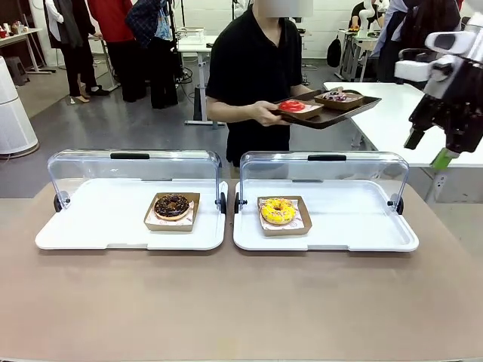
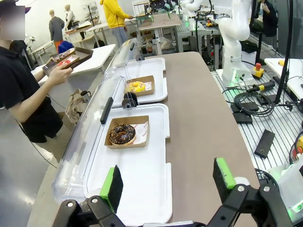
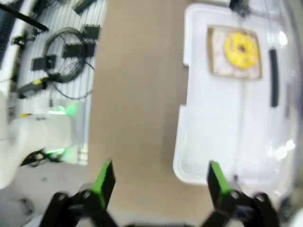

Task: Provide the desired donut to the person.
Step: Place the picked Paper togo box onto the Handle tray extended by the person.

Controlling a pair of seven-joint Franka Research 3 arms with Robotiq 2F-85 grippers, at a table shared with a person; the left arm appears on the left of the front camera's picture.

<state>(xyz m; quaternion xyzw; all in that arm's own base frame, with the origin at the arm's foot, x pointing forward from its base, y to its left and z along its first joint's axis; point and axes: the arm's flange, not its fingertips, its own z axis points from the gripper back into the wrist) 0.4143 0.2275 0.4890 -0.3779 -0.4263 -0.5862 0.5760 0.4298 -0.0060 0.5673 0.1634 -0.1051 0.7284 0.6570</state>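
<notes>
Right arm (image 1: 453, 90) raised beside table, person's hand (image 1: 266, 113) holding tray (image 1: 332, 113)

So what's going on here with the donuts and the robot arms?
Two white trays with clear lids raised sit on the table: the left tray has a chocolate donut, the right tray a yellow donut. Across the table, the person holds a dark tray with more donuts. Both robot arms hang back above the table, the left gripper and right gripper with fingers open and empty. Neither donut has been picked up yet.
</notes>
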